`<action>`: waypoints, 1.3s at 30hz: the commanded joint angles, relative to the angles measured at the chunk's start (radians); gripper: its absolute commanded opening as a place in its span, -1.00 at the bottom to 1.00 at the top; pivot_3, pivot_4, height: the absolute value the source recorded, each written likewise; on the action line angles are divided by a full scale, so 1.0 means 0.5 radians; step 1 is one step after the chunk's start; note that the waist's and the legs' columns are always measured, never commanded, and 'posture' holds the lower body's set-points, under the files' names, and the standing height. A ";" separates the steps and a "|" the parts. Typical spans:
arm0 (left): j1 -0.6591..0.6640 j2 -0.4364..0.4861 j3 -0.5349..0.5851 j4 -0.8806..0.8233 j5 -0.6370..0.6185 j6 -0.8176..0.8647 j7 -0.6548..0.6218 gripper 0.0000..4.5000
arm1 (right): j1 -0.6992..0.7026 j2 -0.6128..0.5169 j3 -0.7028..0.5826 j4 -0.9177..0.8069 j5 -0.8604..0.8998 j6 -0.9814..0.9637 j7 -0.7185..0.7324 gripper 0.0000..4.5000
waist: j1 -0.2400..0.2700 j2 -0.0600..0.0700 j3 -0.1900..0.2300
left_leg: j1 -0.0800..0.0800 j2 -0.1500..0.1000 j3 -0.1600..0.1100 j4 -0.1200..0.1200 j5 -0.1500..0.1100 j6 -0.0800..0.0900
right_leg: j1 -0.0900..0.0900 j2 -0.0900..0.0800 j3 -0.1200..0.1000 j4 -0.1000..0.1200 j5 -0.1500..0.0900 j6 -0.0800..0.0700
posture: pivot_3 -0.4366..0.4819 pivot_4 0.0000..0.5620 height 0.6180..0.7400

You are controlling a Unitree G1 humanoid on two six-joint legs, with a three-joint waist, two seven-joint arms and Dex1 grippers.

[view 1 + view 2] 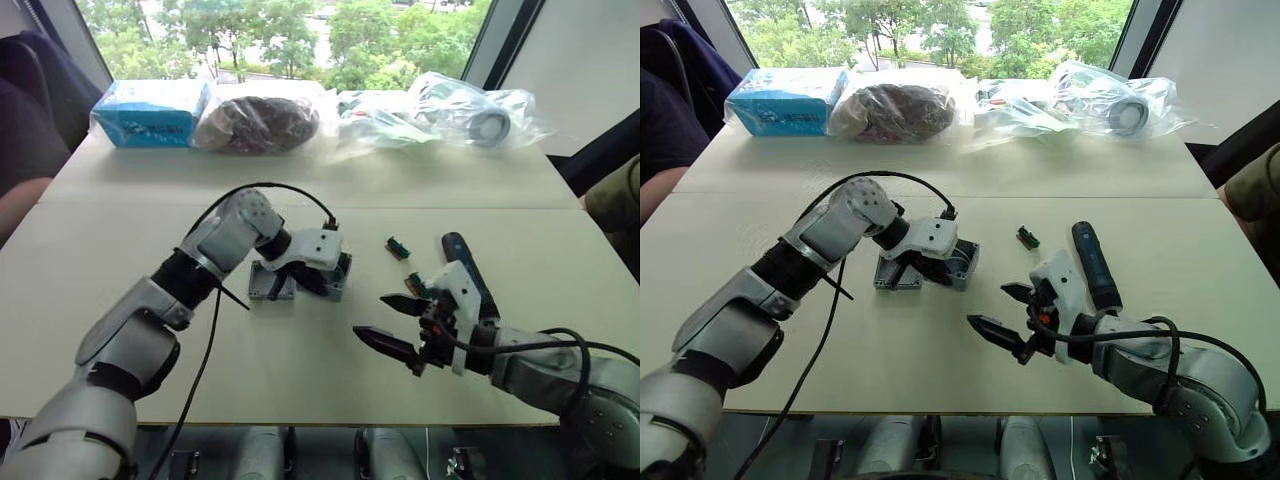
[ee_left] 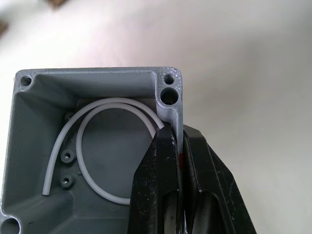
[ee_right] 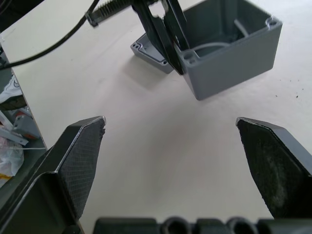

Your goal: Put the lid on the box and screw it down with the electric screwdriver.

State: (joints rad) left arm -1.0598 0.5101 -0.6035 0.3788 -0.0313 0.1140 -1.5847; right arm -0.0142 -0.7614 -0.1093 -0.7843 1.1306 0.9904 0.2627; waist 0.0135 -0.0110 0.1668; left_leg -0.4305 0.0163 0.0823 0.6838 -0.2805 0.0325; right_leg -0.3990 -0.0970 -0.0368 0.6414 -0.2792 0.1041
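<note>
Left gripper [image 3: 168, 41] pinching the box [image 2: 97, 146] wall — right gripper [image 1: 400, 325] spread wide and empty.

We read the pinch as steadying the box — open-topped grey shell, white wire curled inside, red mark by the fingers. The lid [image 3: 148, 51] lies just beside it on the table [image 1: 300, 380]; the electric screwdriver [image 1: 1095, 265] waits near our right arm.

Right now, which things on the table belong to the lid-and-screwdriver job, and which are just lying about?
Belong to the job:
- box, open, one wall pinched by the left gripper
- lid, lying beside the box
- electric screwdriver, on the table past the open right gripper

Lying about:
- small green connector
- blue packet
- plastic bags along the far edge
</note>
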 commanded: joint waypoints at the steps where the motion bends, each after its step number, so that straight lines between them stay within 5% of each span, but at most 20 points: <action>1: -0.115 0.000 -0.081 0.119 -0.039 -0.380 -0.059 -0.96 | 0.048 0.000 -0.068 -0.089 0.049 -0.033 -0.040 1.00 | 0.001 0.000 0.000 | 0.000 0.000 0.000 0.000 0.000 0.000 | 0.000 0.000 0.000 0.000 0.000 0.000 | -0.05 -0.47 1.00; 15: -0.255 -0.140 -0.558 0.443 -0.209 -0.906 -0.059 -0.96 | 0.181 -0.031 -0.088 -0.181 0.176 -0.059 -0.186 1.00 | -0.004 -0.001 0.000 | 0.000 0.000 0.000 0.001 0.000 0.001 | 0.000 0.000 0.001 0.000 0.000 0.000 | -0.05 -0.47 1.00; 18: -0.249 -0.141 -0.579 0.453 -0.255 -0.886 -0.059 -0.64 | 0.185 -0.044 -0.088 -0.186 0.189 -0.063 -0.192 1.00 | -0.003 -0.001 0.000 | 0.000 0.000 0.000 0.001 0.000 0.001 | -0.001 0.001 0.001 0.000 0.000 0.000 | -0.05 -0.47 1.00; 22: -0.238 -0.095 -0.478 0.397 -0.274 -0.818 -0.059 0.03 | 0.173 -0.092 -0.103 -0.183 0.220 -0.056 -0.172 1.00 | 0.001 -0.001 0.000 | 0.000 0.000 -0.001 0.001 0.000 0.001 | 0.001 0.000 0.000 0.000 0.000 0.000 | -0.05 -0.47 1.00; 23: -0.245 -0.072 -0.459 0.378 -0.283 -0.806 -0.059 0.03 | 0.175 -0.107 -0.110 -0.186 0.228 -0.057 -0.167 1.00 | -0.002 -0.001 0.000 | 0.000 0.000 -0.001 0.002 0.000 0.001 | 0.001 0.000 0.000 0.000 0.000 0.000 | -0.05 -0.47 1.00; 33: -0.395 0.482 0.293 -0.056 -0.448 0.830 0.118 0.03 | -0.025 -0.567 -0.576 -0.099 0.814 -0.170 -0.019 1.00 | -0.022 -0.003 0.002 | -0.003 0.000 -0.002 0.002 -0.001 0.001 | -0.006 0.001 0.002 0.008 -0.003 0.005 | -0.05 -0.47 1.00; 39: -0.048 0.525 0.462 -0.622 -0.206 2.204 1.010 0.03 | -0.561 -0.570 -0.083 0.032 0.439 -0.124 0.118 1.00 | -0.004 -0.006 0.004 | 0.004 0.000 -0.003 0.004 0.000 0.000 | 0.001 0.000 0.002 0.012 -0.004 0.007 | -0.05 -0.47 1.00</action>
State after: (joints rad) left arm -1.1014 0.7612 -0.4107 0.1830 -0.1653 1.0493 -1.1841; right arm -0.2633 -1.0438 -0.2131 -0.7765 1.4147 0.9222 0.2878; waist 0.0112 -0.0142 0.1688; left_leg -0.4286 0.0161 0.0808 0.6858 -0.2804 0.0324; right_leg -0.3987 -0.0968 -0.0357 0.6474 -0.2813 0.1074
